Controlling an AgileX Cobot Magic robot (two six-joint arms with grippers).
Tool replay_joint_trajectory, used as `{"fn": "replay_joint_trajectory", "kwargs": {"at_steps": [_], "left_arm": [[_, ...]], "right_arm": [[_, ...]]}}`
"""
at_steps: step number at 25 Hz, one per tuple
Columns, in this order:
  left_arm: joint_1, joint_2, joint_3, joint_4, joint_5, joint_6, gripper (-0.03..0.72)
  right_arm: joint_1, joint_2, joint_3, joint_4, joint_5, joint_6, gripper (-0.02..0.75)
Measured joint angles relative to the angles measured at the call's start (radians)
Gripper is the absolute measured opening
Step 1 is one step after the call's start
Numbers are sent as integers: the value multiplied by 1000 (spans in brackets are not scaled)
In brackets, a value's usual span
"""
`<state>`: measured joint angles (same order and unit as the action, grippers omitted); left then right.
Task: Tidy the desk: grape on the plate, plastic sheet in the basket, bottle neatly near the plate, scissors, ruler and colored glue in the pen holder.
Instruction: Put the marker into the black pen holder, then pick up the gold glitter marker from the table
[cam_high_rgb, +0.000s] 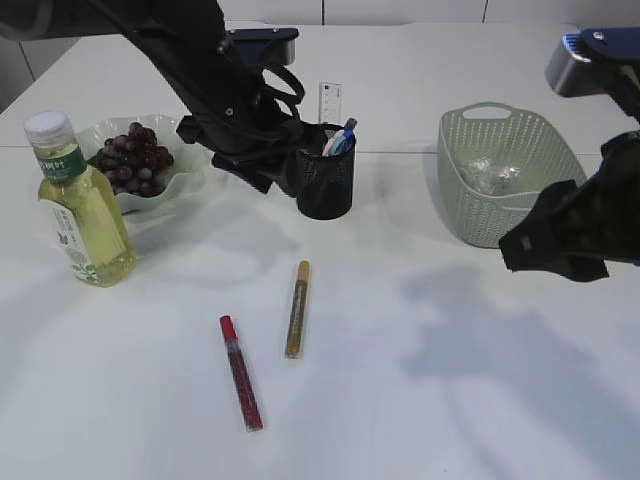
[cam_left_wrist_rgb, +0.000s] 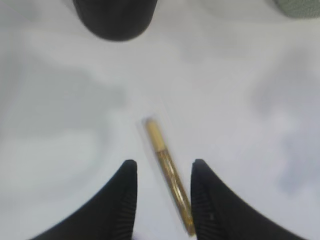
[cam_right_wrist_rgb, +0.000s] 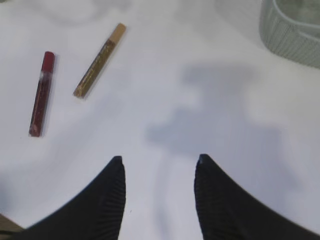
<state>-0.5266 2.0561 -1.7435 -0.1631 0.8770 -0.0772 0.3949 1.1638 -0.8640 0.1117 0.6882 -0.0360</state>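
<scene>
Near the middle of the tabletop, the gold glue stick (cam_high_rgb: 298, 309) and red glue stick (cam_high_rgb: 241, 372) lie flat, apart from each other, short of the pen holder (cam_high_rgb: 326, 180) toward the far edge. The left gripper (cam_left_wrist_rgb: 161, 197) hangs above the gold one, jaws partly open and empty; the right gripper (cam_right_wrist_rgb: 157, 197) waits half open, also empty. The stick sits askew, close to one finger, so a closing pinch could roll or flick it away. Grapes (cam_high_rgb: 132, 158) sit on the plate (cam_high_rgb: 190, 175) beside the bottle (cam_high_rgb: 82, 205); the basket (cam_high_rgb: 505, 165) stands toward the right edge.
</scene>
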Motion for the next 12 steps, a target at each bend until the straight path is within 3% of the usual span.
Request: {"fn": "replay_joint_trajectory", "kwargs": {"at_steps": [4, 12], "left_arm": [[-35, 23, -8, 77, 138, -92, 269], [-90, 103, -58, 65, 242, -184, 269]], "right_arm": [[0, 0, 0, 27, 93, 19, 363], [0, 0, 0, 63, 210, 26, 364]]}}
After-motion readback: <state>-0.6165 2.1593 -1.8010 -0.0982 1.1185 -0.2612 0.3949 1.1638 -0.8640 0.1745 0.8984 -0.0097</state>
